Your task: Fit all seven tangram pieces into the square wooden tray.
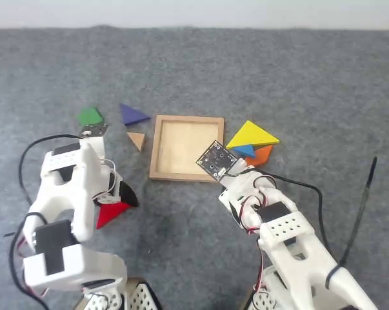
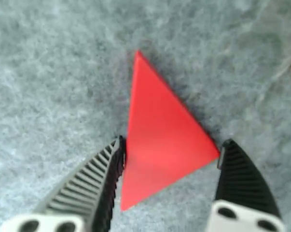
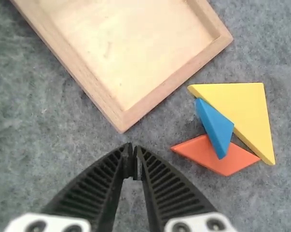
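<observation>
Red triangle (image 2: 159, 140) between widely spread jaws of left gripper (image 2: 173, 144), tips at its edges. Right gripper (image 3: 134, 159) pinched shut near corner of wooden tray (image 3: 87, 82). Rests on grey carpet (image 1: 278, 77); pale wall (image 1: 194, 13) beyond.

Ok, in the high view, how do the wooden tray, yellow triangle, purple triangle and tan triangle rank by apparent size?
Largest to smallest:
1. wooden tray
2. yellow triangle
3. purple triangle
4. tan triangle
All lie flat on the same surface, so nearness hardly skews this.

Left tool (image 2: 173, 144) gapes wide; right tool (image 3: 134, 151) is pinched closed.
</observation>
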